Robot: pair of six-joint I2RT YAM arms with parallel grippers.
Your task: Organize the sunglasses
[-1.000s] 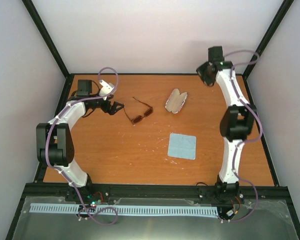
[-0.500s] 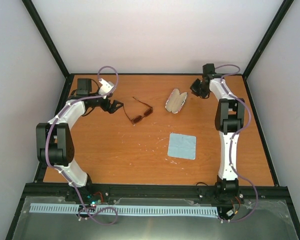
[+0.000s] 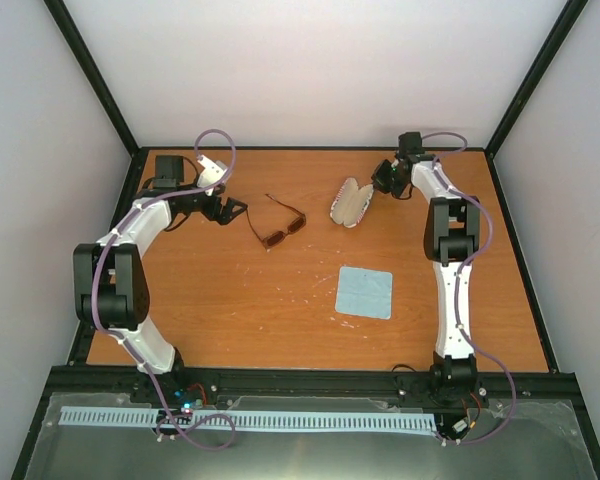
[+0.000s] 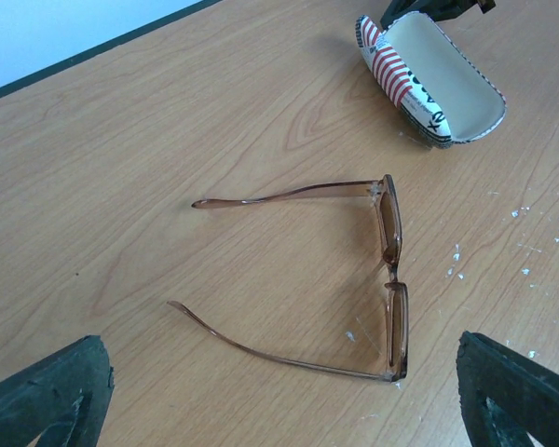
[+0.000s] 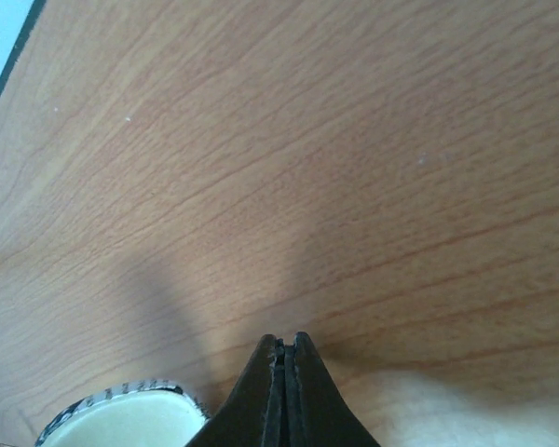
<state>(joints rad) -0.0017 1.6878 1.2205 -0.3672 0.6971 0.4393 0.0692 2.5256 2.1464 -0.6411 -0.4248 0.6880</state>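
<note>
The sunglasses [image 3: 278,225] lie unfolded on the table, brown frame and tinted lenses; in the left wrist view [image 4: 388,279] their temple arms point to the left. My left gripper [image 3: 238,211] is open and empty, just left of them; its fingertips [image 4: 47,396] show at the bottom corners of that view. The open flag-patterned case [image 3: 352,202] lies right of the sunglasses, cream inside up [image 4: 438,74]. My right gripper [image 3: 377,181] is shut and empty, low over the table just right of the case; the case's end [image 5: 121,419] shows beside its tips [image 5: 286,346].
A light blue square cloth [image 3: 365,292] lies flat nearer the front, right of centre. Black frame rails [image 3: 310,148] border the table at the back and sides. Small white specks [image 4: 522,242] dot the wood near the glasses.
My right arm has swung down and left from the back right corner, bringing its gripper close beside the case. The left arm, sunglasses, case and cloth have not moved.
</note>
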